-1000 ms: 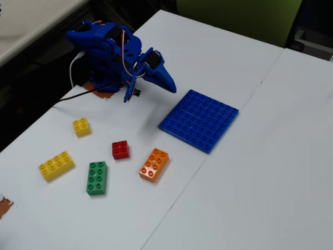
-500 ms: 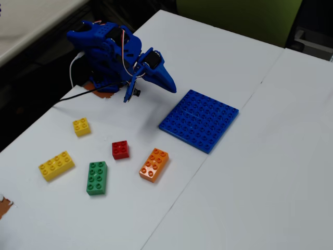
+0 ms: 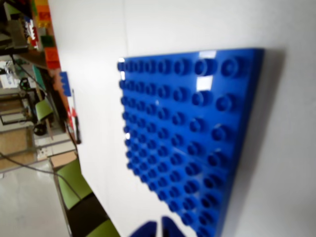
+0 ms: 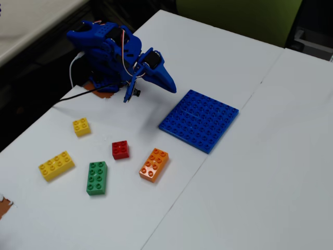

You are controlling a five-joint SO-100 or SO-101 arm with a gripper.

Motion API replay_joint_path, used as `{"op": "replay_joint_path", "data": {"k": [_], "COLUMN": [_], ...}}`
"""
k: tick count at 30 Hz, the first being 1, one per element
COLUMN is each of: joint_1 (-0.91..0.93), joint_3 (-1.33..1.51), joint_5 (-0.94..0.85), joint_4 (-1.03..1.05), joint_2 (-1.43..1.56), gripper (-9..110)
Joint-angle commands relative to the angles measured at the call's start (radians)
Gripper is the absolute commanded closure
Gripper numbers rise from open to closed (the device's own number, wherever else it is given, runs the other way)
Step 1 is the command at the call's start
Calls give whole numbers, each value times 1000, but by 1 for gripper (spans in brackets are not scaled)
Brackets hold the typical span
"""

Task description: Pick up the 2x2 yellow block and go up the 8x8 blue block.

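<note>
Gripper (image 4: 167, 83) was folded back near the desk's far-left edge, fingers pressed together, empty; wrist view showed the blue baseplate and, at the bottom, its two blue tips (image 3: 159, 228) almost touching. Blue baseplate (image 4: 199, 120) lay flat mid-desk, just beside the gripper tip on its right in the fixed view. Small yellow block (image 4: 81, 126) sat untouched near the left edge, well apart from the plate. Red (image 4: 120, 150), orange (image 4: 154, 164), green (image 4: 97, 178) and long yellow (image 4: 56, 165) bricks lay toward the near-left corner.

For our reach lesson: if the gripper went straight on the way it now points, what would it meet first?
Probably the 8x8 blue block: the wrist view shows it directly ahead of the gripper, though depth is unclear.
</note>
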Motion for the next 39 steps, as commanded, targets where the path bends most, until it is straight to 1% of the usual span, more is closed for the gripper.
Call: {"op": "replay_joint_path", "data": {"k": [1,2,3,5,7,8,11,16,21,24,29,34,39], "joint_1": [-12,-14,-17,-21,-5,-2,28,84,183,255,391,577,770], "joint_3": [43,41,29,-14,-75,-106,-247,-601,-911,-1042,-1158,-1197,-1325], "joint_5": [-11,-49,-126,-388,-430,-483,-526,-680,-951,-1097,-1347,-1594,-1882], "joint_4": [0,-6,0,-11,-15,-17,0,210,503,635,778,854,982], "joint_2": [44,44,44,17,-43,-78,-209,-463,-675,-755,-816,-867,-960], "gripper": [101,101,101,101,101,101,101,98,98,98,98,99,99]}}
